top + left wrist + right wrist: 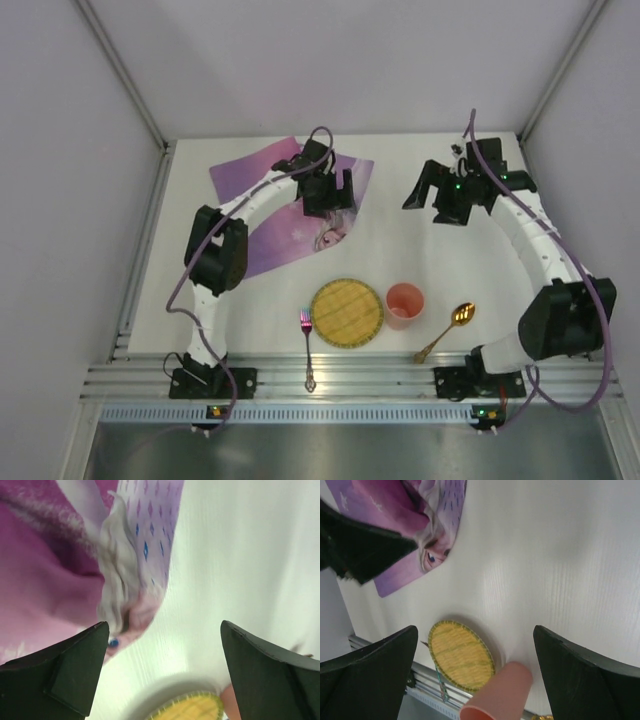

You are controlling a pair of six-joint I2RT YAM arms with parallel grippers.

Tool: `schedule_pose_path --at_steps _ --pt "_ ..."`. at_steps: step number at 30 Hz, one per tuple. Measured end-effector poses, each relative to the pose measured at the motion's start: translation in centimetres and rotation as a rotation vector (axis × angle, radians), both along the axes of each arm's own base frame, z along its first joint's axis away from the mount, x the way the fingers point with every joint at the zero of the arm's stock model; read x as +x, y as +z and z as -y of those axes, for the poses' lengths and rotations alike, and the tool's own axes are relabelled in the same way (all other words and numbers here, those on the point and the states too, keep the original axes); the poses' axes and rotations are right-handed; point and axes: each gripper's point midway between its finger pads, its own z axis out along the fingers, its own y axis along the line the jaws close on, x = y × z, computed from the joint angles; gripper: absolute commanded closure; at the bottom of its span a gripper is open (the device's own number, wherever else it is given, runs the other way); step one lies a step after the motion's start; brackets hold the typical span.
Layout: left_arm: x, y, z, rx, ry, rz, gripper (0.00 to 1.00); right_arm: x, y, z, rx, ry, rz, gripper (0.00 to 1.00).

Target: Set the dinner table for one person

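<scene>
Across the overhead view, the white worktop (420, 260) fills the middle of the frame, its ribbed rail (350, 378) along the bottom. A purple placemat (270, 170) lies askew at upper left. The left claw (328, 200) hangs over the placemat's right part, fingers spread wide. The right claw (437, 200) hovers over bare worktop at upper right, equally wide. Near the bottom edge sit a fork (307, 345), a yellow woven plate (347, 312), a pink cup (405, 303) just beside the plate, and a gold spoon (448, 328), in that order from left to right.

Seen from the left wrist, the left claw (165, 670) gapes over the placemat's (50, 570) edge, with white worktop (240, 555) to the right and the plate's rim (192, 707) at bottom centre.

From the right wrist, the right claw (475, 630) stands wide above the worktop (545, 555). The plate (461, 656) and cup (495, 695) show at the bottom, and the placemat (395, 510) sits at upper left.
</scene>
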Motion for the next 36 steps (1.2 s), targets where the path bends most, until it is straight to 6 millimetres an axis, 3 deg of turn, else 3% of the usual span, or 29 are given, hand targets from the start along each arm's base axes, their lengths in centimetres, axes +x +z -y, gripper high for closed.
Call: schedule_pose_path --at_steps 4,7,8,10,12,14,18,21,23,26,27,32,36 --pt "-1.2 6.9 -1.5 -0.035 0.047 0.116 0.02 4.9 -2.5 -1.0 0.048 -0.016 -0.060 0.00" --pt "-2.1 11.7 -3.6 -0.045 0.097 0.231 0.02 10.2 -4.6 -2.5 0.115 -0.027 -0.085 0.00" --pt "-2.6 12.9 -4.6 -0.047 0.120 0.270 0.02 12.4 -5.4 -3.1 0.139 -0.032 -0.090 0.00" --pt "-3.3 13.3 -6.6 -0.033 0.163 0.294 0.02 16.2 -7.0 -4.2 0.174 -0.041 -0.091 0.00" --pt "-3.0 12.1 -8.2 0.007 0.209 0.286 0.02 19.2 -8.6 -5.2 0.205 -0.051 -0.089 0.00" --pt "-1.4 9.8 -9.1 0.062 0.248 0.265 0.02 21.1 -10.6 -5.8 0.226 -0.067 -0.105 0.00" --pt "4.6 4.3 -8.6 0.199 0.298 0.214 0.02 21.6 -12.9 -6.6 0.231 -0.098 -0.148 0.00" --pt "9.3 0.8 -7.5 0.253 0.327 0.219 0.02 22.2 -12.8 -7.2 0.212 -0.120 -0.124 0.00" --pt "10.8 -1.7 -7.1 0.289 0.331 0.192 0.02 23.0 -12.3 -7.7 0.205 -0.132 -0.092 0.00" --pt "12.0 -4.3 -6.6 0.305 0.326 0.167 0.04 24.4 -11.6 -8.6 0.200 -0.148 -0.043 0.00" --pt "12.1 -4.6 -6.7 0.313 0.325 0.165 0.10 24.8 -11.7 -8.9 0.194 -0.153 -0.030 0.00" --pt "12.1 -4.6 -5.7 0.261 0.245 0.149 0.34 25.8 -14.2 -10.7 0.183 -0.170 -0.039 0.00" --pt "11.6 -4.9 -5.0 0.218 0.165 0.153 0.43 27.0 -14.0 -11.3 0.193 -0.178 -0.008 0.00"
